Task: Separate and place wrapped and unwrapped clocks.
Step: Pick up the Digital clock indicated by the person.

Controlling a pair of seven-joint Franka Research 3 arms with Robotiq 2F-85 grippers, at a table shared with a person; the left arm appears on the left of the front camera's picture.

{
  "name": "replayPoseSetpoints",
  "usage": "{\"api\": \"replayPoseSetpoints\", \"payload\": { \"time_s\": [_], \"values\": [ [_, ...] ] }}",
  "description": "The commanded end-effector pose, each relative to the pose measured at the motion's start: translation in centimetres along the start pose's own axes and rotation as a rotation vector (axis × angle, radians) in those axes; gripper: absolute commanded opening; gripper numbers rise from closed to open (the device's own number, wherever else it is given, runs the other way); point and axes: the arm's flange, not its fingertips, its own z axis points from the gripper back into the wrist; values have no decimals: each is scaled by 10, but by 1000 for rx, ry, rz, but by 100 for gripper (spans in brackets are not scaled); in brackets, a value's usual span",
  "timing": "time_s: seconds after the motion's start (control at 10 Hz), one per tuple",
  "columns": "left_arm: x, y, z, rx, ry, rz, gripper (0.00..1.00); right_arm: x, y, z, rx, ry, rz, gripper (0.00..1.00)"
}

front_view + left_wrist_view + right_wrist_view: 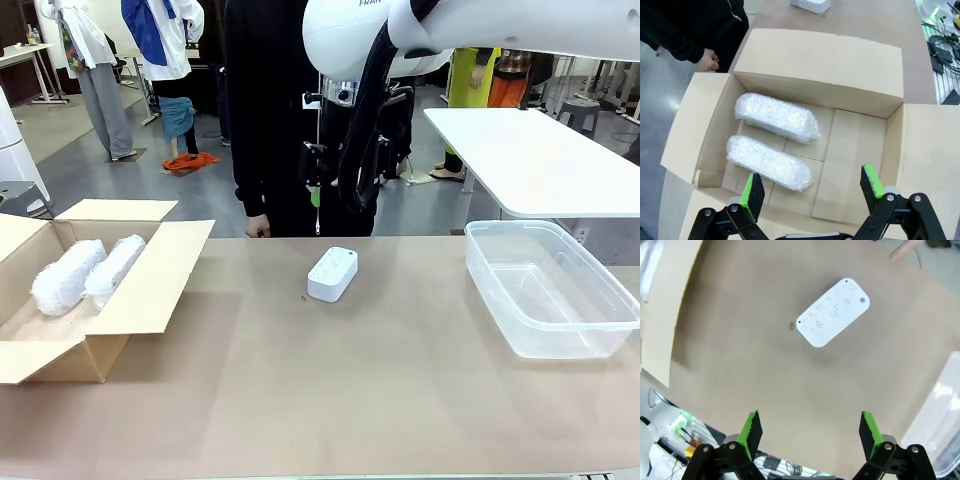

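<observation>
Even, bright light from overhead falls across my table [330,390], and the shadows stay soft and short. My right wrist picture is blurred at its upper edges and bends outward. The clear bin [548,290] shows faint glare on its rim.

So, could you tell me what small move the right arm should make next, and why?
Probably lower the right tool toward the bare white clock and centre it between the open fingers. The clock lies alone on the table, apart from the clear bin, while both wrapped bundles already sit in the cardboard box. The tool holds nothing and hangs above, off to one side.
</observation>
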Motion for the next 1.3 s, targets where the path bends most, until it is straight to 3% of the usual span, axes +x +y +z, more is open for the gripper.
{"api": "replayPoseSetpoints", "payload": {
  "time_s": [0.0, 0.4, 0.5, 0.6, 0.7, 1.2],
  "values": [
    [0, 0, 1, -1, -12, -4, 100, -2, 0, -9, -93, -33, -45, 100],
    [0, 0, 1, -1, -12, -4, 100, -11, -2, -19, -157, -104, -93, 100],
    [0, 0, 1, -1, -12, -4, 100, -10, -2, -19, -136, -127, -134, 100],
    [0, 0, 1, -1, -12, -4, 100, -12, -2, -17, -73, -144, -78, 100],
    [0, 0, 1, -1, -12, -4, 100, -1, -1, -14, -125, -84, -81, 100],
    [0, 0, 1, -1, -12, -4, 100, -1, -1, -14, -125, -84, -81, 100]
  ]
}}
